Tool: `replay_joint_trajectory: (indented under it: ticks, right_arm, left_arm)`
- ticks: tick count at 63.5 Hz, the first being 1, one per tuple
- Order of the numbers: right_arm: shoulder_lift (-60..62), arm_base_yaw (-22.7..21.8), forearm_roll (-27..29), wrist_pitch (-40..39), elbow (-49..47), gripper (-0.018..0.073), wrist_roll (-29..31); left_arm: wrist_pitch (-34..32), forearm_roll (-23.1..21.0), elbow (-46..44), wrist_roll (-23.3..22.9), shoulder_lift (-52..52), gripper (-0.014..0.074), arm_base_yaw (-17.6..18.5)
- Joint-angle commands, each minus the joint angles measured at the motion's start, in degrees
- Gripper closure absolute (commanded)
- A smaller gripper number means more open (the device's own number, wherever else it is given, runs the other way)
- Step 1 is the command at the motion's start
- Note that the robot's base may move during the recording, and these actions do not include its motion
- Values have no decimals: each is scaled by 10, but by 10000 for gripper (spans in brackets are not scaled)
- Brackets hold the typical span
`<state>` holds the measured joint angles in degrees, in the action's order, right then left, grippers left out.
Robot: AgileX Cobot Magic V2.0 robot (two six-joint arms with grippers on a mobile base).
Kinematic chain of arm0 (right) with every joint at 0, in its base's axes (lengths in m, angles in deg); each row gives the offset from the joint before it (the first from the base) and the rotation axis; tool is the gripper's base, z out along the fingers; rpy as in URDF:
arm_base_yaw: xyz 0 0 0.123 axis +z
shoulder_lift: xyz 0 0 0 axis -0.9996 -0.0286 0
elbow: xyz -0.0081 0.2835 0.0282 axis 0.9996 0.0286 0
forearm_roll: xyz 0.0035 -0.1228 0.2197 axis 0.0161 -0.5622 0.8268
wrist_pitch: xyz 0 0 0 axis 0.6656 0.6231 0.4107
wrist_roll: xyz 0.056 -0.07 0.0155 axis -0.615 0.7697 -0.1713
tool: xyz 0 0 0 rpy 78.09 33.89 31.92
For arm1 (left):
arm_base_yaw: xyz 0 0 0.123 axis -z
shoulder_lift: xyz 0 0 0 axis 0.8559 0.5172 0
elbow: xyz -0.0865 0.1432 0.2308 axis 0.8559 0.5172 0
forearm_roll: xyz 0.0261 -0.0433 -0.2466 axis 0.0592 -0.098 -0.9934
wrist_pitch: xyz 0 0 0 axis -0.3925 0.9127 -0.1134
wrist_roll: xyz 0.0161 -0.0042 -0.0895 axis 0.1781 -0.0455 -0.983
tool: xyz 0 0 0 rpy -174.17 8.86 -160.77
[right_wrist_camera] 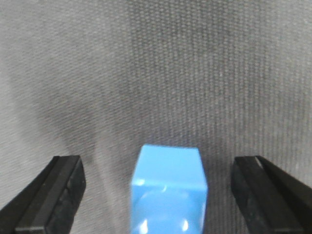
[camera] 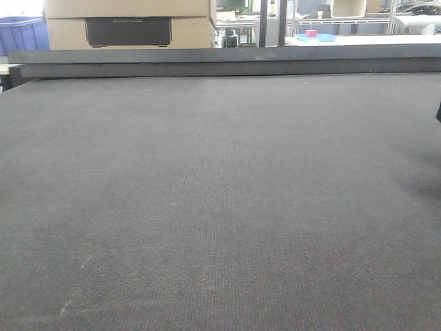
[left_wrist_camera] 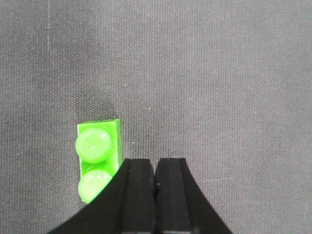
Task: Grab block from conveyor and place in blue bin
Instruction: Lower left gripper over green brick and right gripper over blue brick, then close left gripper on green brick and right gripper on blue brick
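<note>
- Risk, right side: the right claw point(right_wrist_camera: 158, 166) stands wide open over the conveyor point(camera: 207, 207), with the blue block point(right_wrist_camera: 168, 190) between its fingers and touching neither
- The block lies slightly nearer the finger on the picture's right, so on closing that finger would likely reach it first and could push or twist it out of line
- Whether the belt is running cannot be told; if it is, the block could slide out of the gap before the fingers meet
- Risk, left side: the left claw point(left_wrist_camera: 155, 163) is fully closed and holds nothing, and the green block point(left_wrist_camera: 97, 151) lies just beside its tip, partly hidden behind one finger; any descent or sideways drift could knock it away
- Risk, carry: the blue bin point(camera: 24, 34) sits beyond the far rail point(camera: 220, 62), well apart from the work area, so a shallow grip could drop the block on the way
- Appearance: the blue block is smooth, glossy and square-edged, with bright glints on its near face; its near end is cut off by the frame
- The green block is bright, slightly translucent, with two round studs on top
- The front view shows neither block on the belt
</note>
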<state>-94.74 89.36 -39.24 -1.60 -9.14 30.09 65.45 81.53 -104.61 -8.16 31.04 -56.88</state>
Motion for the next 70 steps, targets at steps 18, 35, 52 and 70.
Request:
replay_joint_trajectory:
  ticks: [18, 35, 52, 70]
  right_arm:
    - [-11, -2, -25, 9, 1, 179, -7]
    - [-11, -2, -25, 14, 1, 230, -7]
    - [-7, -2, -25, 41, 1, 720, -7]
    - [76, -2, -23, 72, -20, 727, -7]
  left_arm:
    - [-5, -3, 1, -5, -2, 707, 4]
    - [-8, -3, 1, -5, -2, 707, 4]
    - [-7, -3, 1, -30, -2, 707, 4]
    - [13, 22, 1, -49, 22, 707, 4]
